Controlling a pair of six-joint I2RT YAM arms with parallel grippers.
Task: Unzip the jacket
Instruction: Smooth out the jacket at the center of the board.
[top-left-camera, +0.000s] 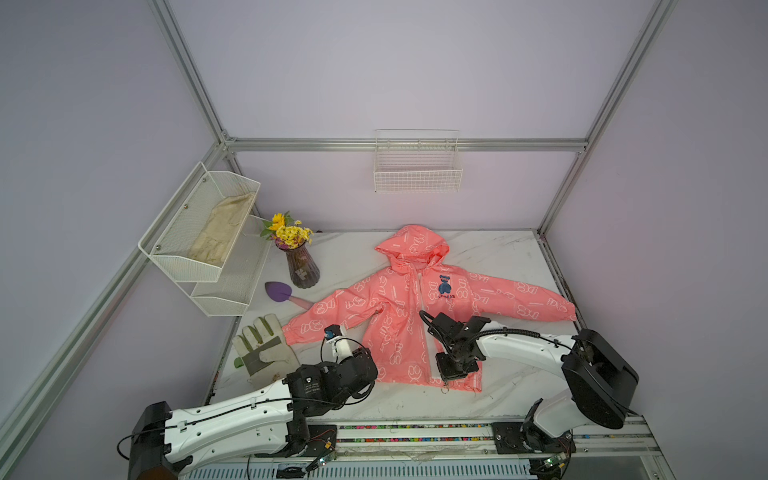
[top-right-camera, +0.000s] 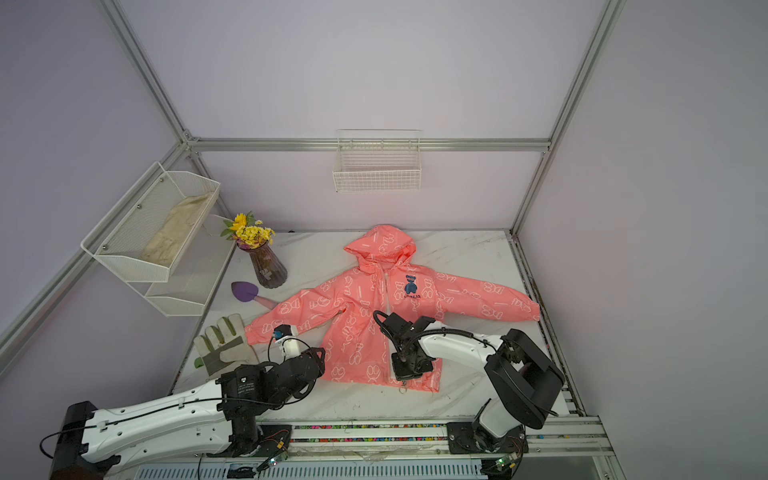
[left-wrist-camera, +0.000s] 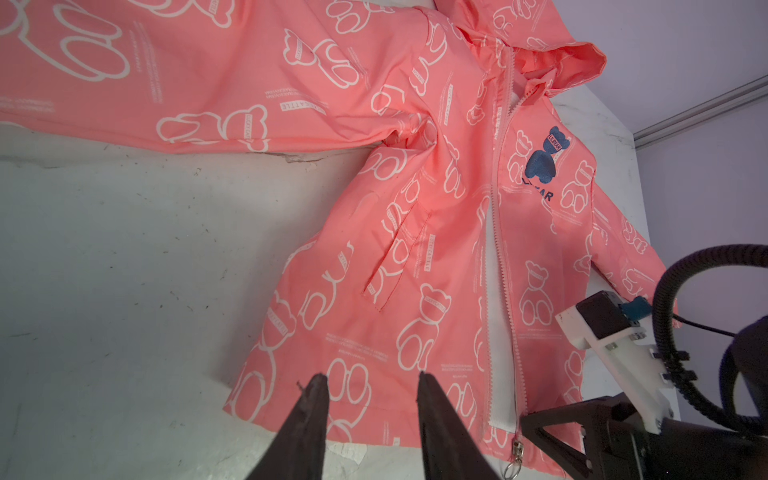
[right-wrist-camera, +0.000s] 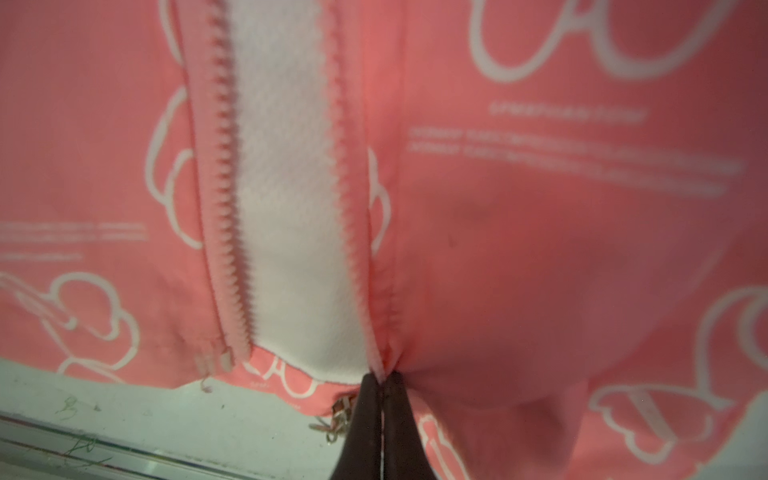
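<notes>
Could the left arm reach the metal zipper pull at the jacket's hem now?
Probably, but tightly. The open left pincer is over the coral-pink bear-print jacket with only flat fabric before the metal zipper pull; the shut right pincer pinches the hem right beside it.

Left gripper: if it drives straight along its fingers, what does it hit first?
Most likely the jacket: the left gripper, jaws open, points at the front panel just past the hem. Height above the cloth is unclear.

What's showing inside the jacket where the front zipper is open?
Between the jacket's separated zipper teeth, white textured lining shows all the way down to the hem. Whatever lies beneath that lining is covered by the fabric.
</notes>
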